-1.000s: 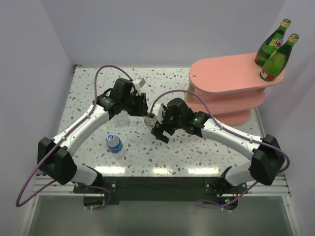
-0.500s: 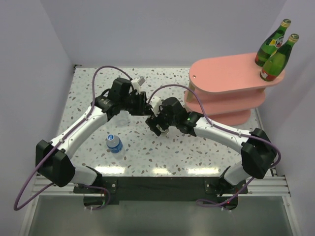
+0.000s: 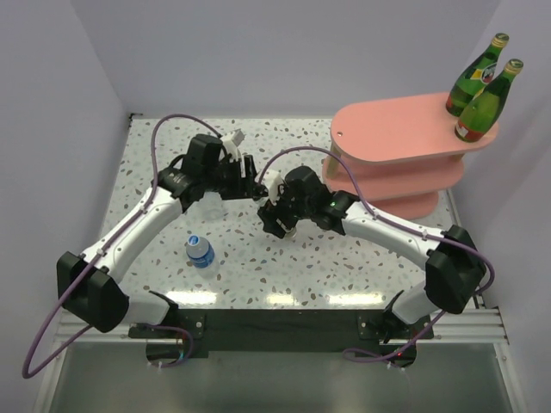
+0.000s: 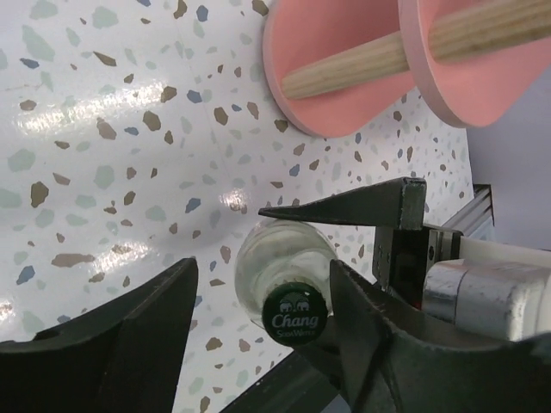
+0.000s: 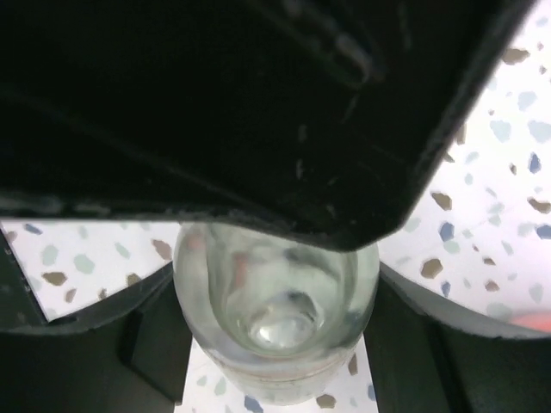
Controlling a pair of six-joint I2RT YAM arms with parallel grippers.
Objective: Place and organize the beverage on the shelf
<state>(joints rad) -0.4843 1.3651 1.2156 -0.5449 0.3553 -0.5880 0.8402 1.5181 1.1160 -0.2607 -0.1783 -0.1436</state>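
A clear bottle with a green cap (image 4: 293, 314) hangs tilted over the table between both arms. My right gripper (image 5: 275, 340) is shut on the bottle's glass body (image 5: 275, 292), with a finger pressed to each side. My left gripper (image 4: 263, 280) stands open round the cap; one finger (image 4: 379, 335) is next to it, the other (image 4: 129, 335) well apart. In the top view the left gripper (image 3: 254, 183) and right gripper (image 3: 274, 202) meet at mid-table. Two dark green bottles (image 3: 479, 86) stand on the pink shelf (image 3: 396, 129). A blue-labelled bottle (image 3: 200, 250) stands at front left.
The shelf's lower boards and a wooden post (image 4: 344, 73) lie just right of the grippers. Something pale and clear (image 3: 212, 205) lies partly hidden under the left arm. Lilac walls close in the table on three sides.
My left gripper has opened off the green-capped bottle's neck. My right gripper has moved in toward the left one and closed round the bottle's body.
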